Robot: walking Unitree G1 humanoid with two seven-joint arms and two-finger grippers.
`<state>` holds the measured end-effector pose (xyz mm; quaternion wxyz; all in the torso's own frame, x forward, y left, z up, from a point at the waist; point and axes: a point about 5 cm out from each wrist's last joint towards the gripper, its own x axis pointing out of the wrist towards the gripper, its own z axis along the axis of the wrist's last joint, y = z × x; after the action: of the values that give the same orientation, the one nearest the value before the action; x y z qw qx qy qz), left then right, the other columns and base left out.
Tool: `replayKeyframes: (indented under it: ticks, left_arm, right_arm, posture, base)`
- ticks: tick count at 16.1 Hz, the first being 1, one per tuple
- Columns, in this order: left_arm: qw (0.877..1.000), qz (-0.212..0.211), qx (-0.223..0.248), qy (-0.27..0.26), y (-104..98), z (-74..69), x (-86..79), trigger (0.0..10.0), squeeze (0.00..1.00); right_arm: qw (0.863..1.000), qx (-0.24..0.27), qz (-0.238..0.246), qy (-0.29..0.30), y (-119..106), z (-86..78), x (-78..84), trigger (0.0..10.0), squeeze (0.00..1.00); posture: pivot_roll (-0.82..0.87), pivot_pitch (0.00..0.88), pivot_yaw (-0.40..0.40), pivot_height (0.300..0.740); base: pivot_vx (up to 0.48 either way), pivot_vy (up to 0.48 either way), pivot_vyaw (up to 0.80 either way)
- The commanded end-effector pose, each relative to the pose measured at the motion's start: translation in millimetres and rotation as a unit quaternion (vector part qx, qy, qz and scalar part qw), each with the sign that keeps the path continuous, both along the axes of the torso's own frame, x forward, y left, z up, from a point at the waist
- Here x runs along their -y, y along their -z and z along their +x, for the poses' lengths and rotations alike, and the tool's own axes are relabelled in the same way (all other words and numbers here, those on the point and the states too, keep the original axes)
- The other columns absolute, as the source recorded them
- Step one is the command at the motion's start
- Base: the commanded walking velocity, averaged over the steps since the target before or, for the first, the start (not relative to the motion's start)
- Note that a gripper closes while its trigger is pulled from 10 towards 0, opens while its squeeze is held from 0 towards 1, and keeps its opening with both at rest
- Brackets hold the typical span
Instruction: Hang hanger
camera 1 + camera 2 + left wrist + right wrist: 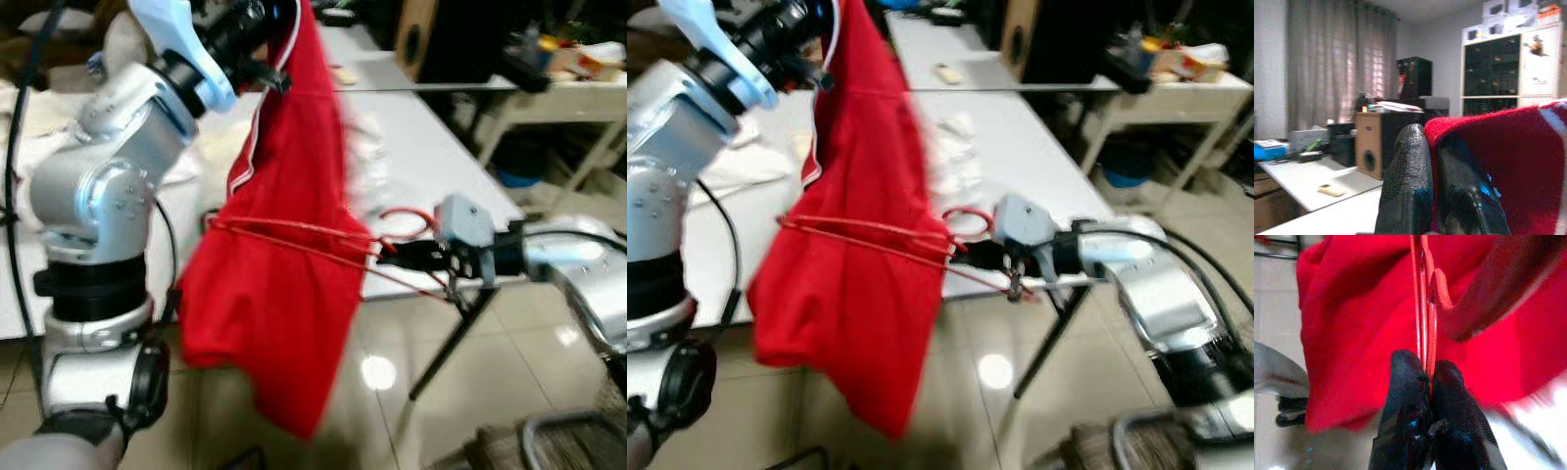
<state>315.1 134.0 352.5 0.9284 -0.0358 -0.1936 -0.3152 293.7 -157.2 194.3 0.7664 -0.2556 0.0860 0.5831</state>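
The left end effector [263, 61] pinches the red garment [284, 245] high above the white table [411, 147]; the right end effector [411, 257] clamps the red wire hanger [323, 245] in front of the garment; best kept level, garment held taut.

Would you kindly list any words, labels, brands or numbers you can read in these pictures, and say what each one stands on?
No text can be read.
Red fabric garment: no print seen.
Red wire hanger: no marking.
Stickers on the white cabinet: too blurred.
Items on the white table: too small.
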Motion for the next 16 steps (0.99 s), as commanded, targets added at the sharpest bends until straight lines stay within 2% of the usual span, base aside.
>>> replayKeyframes:
  ticks: [1,4,6,7,10,11,12,13,14,15,16]
  left_arm:
    - [1.000,-0.007,0.023,0.003,-14.8,-7.8,1.5,10.0,0.00]
    - [0.999,0.002,0.033,0.028,-20.5,-15.2,11.8,10.0,0.00]
    - [0.998,0.004,0.048,0.050,-27.7,-21.9,17.9,10.0,0.00]
    - [0.997,0.000,0.053,0.056,-30.7,-24.1,18.6,10.0,0.00]
    - [0.993,-0.025,0.077,0.090,-40.5,-31.3,20.1,10.0,0.00]
    - [0.991,-0.035,0.083,0.098,-42.7,-32.8,19.9,10.0,0.00]
    - [0.991,-0.040,0.088,0.089,-44.1,-33.0,18.3,10.0,0.00]
    - [0.991,-0.056,0.097,0.075,-47.5,-33.9,14.8,10.0,0.00]
    - [0.990,-0.071,0.105,0.063,-51.4,-34.5,11.1,10.0,0.00]
    - [0.988,-0.098,0.114,0.046,-58.0,-35.1,3.9,10.0,0.00]
    - [0.986,-0.113,0.115,0.037,-60.4,-34.7,-0.7,10.0,0.00]
  right_arm:
    - [1.000,0.019,-0.010,-0.003,-6.7,5.1,0.3,10.0,0.00]
    - [1.000,0.029,-0.012,-0.005,-11.8,17.8,-8.7,10.0,0.00]
    - [0.997,0.073,-0.029,0.026,-29.6,46.0,-14.6,10.0,0.00]
    - [0.995,0.091,-0.031,0.038,-37.1,54.1,-15.3,10.0,0.00]
    - [0.979,0.162,-0.029,0.119,-78.0,91.2,-15.7,10.0,0.00]
    - [0.957,0.227,-0.017,0.177,-105.9,106.6,-17.6,10.0,0.00]
    - [0.917,0.310,0.044,0.247,-143.6,114.3,-19.2,10.0,0.00]
    - [0.851,0.385,0.152,0.324,-193.2,113.0,-15.5,10.0,0.00]
    - [0.816,0.442,0.185,0.325,-215.8,106.0,-15.4,10.0,0.00]
    - [0.789,0.502,0.202,0.291,-234.1,96.0,-20.7,10.0,0.00]
    - [0.788,0.536,0.161,0.258,-228.5,95.7,-31.9,10.0,0.00]
  posture:
    - [0.01,0.000,-0.044,0.740]
    - [0.01,0.000,-0.041,0.740]
    - [0.01,0.000,-0.040,0.740]
    - [0.01,0.000,-0.040,0.740]
    - [0.02,0.000,-0.040,0.740]
    - [0.02,0.000,-0.042,0.740]
    - [0.02,0.000,-0.051,0.740]
    - [0.03,0.000,-0.063,0.740]
    - [0.03,0.000,-0.063,0.740]
    - [0.04,0.000,-0.068,0.740]
    - [0.04,0.000,-0.067,0.740]
  base:
    - [0.319,0.000,0.00]
    - [0.000,0.000,0.00]
    - [0.000,0.000,0.00]
    - [0.000,0.000,0.00]
    - [0.000,0.000,0.00]
    - [0.000,0.000,0.00]
    - [0.000,0.000,0.00]
    - [0.000,0.000,0.00]
    - [0.000,0.000,0.00]
    - [0.000,0.000,0.00]
    - [0.000,0.000,0.00]
